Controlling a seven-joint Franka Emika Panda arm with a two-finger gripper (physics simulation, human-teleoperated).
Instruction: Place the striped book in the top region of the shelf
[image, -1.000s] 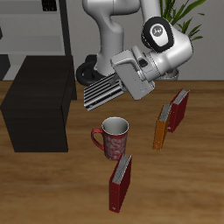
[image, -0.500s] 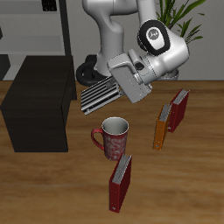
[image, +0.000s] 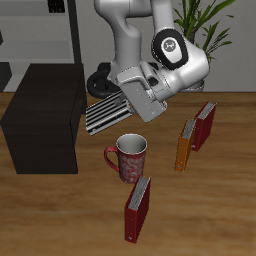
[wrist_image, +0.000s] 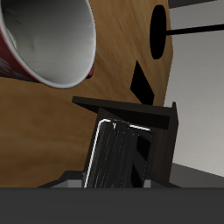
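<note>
The striped book (image: 105, 112), black-and-white striped, hangs in the air tilted nearly flat, above and behind the mug. My gripper (image: 130, 96) is shut on its edge nearest the arm. The book points toward the shelf (image: 45, 115), the large dark box at the table's side, and stays apart from it, about level with its top. In the wrist view the book's edge (wrist_image: 112, 162) runs out from between my fingers, with the shelf (wrist_image: 140, 118) beyond it.
A red mug (image: 129, 157) stands under the held book, also seen close in the wrist view as the mug (wrist_image: 44, 39). A dark red book (image: 138, 208) stands near the front edge. An orange book (image: 185, 145) and another dark red book (image: 204, 125) stand beside the arm.
The gripper has carried the striped book sideways toward the shelf and slightly lower. The other things have not moved.
</note>
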